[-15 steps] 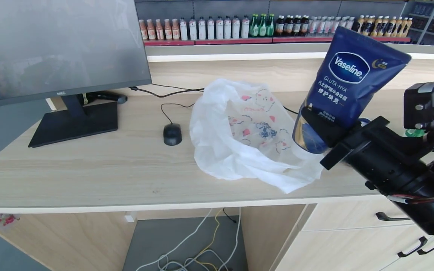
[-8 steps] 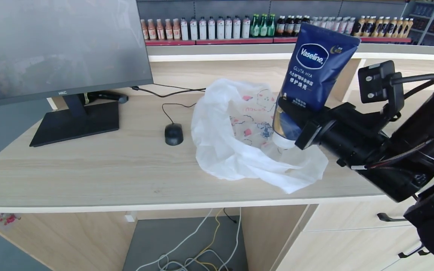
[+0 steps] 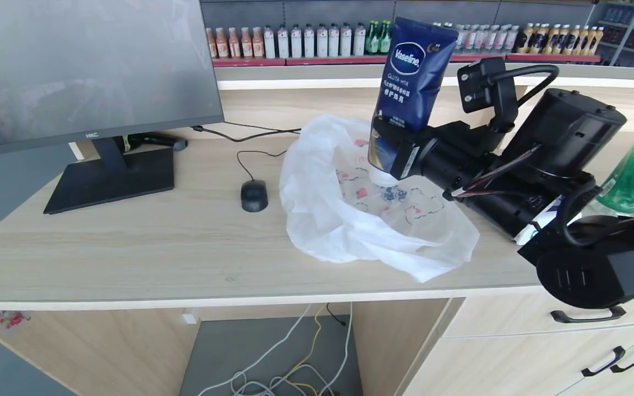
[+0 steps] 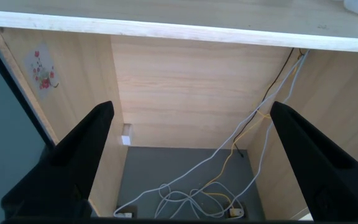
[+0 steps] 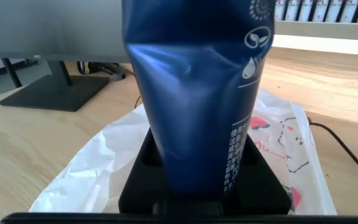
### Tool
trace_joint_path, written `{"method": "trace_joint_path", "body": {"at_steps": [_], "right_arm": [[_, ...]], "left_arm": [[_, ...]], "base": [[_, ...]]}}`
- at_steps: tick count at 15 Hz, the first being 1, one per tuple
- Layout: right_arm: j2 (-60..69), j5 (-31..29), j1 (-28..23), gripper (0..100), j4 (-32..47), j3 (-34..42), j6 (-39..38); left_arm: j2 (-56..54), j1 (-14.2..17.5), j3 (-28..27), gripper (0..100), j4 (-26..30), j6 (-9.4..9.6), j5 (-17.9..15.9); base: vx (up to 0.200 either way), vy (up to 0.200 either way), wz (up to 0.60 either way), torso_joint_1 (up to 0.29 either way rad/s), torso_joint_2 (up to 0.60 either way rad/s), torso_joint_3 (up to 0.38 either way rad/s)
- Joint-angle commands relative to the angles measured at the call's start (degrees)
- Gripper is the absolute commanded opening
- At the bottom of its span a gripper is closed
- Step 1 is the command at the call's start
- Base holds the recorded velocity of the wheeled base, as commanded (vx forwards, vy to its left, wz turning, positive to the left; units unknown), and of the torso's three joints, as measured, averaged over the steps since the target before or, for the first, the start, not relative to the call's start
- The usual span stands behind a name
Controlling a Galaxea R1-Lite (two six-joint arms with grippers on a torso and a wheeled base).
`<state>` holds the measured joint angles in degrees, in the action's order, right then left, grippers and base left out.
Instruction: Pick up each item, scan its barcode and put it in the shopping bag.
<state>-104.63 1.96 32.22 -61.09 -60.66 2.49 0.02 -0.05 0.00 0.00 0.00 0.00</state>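
**The blue tube (image 3: pixel 413 71) is shifting left since a second ago**

It is hanging cap-down above the shopping bag (image 3: pixel 328 231) on the table (image 3: pixel 130 247), the right tool (image 3: pixel 393 157) clamping its lower end. The left tool (image 4: pixel 191 162) is hanging spread apart below the table edge.

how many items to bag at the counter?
2: blue tube in right gripper over the bag; green bottle on counter's right end. More may hide behind the arm.

White oval logo and white print on tube (image 3: pixel 413 71), small white logo on monitor (image 3: pixel 91 66) bezel, labels on bottles (image 3: pixel 295 41) too small to read
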Motion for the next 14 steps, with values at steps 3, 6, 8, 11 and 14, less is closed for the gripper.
{"method": "trace_joint_path", "body": {"at_steps": [3,6,8,11,14], "right_arm": [[-5.67,0.32,-0.05,0,-0.08,-4.64,-0.11],[-9.1,0.32,-0.05,0,-0.08,-7.98,-0.9],[-11.47,0.23,-0.32,0,-0.08,-10.18,-1.78],[-14.28,-0.12,-1.72,0,-0.35,-13.26,-2.14],[-16.04,0.06,-3.22,0,-0.35,-15.72,-2.14]], "left_arm": [[-0.02,0.05,0.0,100,0.0,0.0,0.0],[-0.02,0.05,0.0,100,0.0,0.0,0.0],[-0.02,-0.04,0.0,100,0.0,0.0,0.0],[-0.02,0.05,0.0,100,0.0,0.0,0.0],[-0.02,0.05,0.0,100,0.0,0.0,0.0]], "base": [[0.0,0.0,0.0,0.0,0.0,0.0],[0.0,0.0,0.0,0.0,0.0,0.0],[0.0,0.0,0.0,0.0,0.0,0.0],[0.0,0.0,0.0,0.0,0.0,0.0],[0.0,0.0,0.0,0.0,0.0,0.0]]}}
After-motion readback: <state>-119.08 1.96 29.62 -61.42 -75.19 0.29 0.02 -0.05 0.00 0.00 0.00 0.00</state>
